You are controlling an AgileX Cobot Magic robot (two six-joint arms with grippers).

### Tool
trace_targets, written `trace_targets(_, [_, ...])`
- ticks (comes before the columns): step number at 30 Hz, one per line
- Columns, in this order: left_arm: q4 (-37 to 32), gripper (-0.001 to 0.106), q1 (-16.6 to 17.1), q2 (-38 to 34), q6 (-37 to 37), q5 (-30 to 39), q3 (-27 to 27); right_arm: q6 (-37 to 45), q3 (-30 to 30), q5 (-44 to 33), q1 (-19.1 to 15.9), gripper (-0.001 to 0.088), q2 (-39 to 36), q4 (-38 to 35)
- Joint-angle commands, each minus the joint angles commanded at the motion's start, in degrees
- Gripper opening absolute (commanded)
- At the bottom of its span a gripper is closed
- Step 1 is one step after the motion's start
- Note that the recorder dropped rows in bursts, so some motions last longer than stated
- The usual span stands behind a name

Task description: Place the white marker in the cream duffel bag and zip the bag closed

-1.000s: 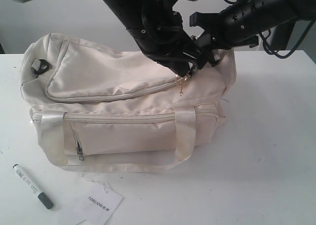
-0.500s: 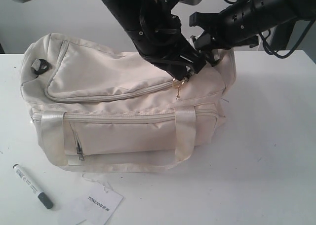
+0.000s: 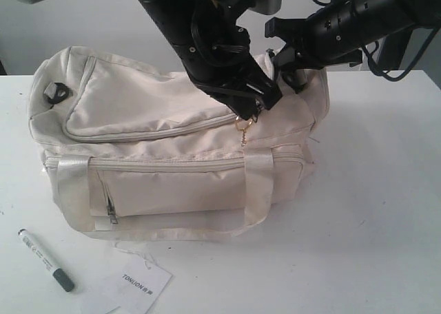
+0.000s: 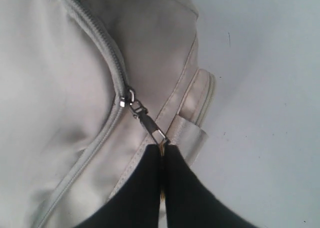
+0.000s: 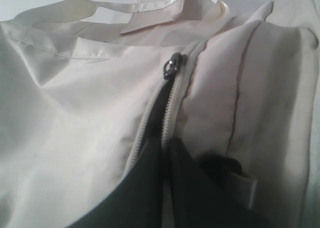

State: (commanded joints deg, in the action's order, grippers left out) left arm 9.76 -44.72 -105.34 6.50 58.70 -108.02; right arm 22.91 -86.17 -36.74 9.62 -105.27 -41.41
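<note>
Exterior view, cream duffel bag (image 3: 151, 114) on white table (image 3: 372, 211), white marker (image 3: 45, 260) lying apart at bag's seven o'clock, left gripper (image 4: 162, 147) pinching zip pull (image 4: 150, 124), right gripper (image 5: 162, 150) jaws together against top zip (image 5: 172, 103).

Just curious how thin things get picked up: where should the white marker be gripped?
Probably mid-barrel on the white marker, from straight above, jaws closing across its width: it lies flat and slanted on the table, long sides unobstructed there.
</note>
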Motion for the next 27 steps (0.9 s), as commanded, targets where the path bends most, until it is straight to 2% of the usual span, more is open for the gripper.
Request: trace_targets(27, [-0.51, 0.000, 0.00, 0.00, 1.43, 5.88, 0.00, -0.10, 0.00, 0.26, 0.00, 0.0000, 0.00, 0.11])
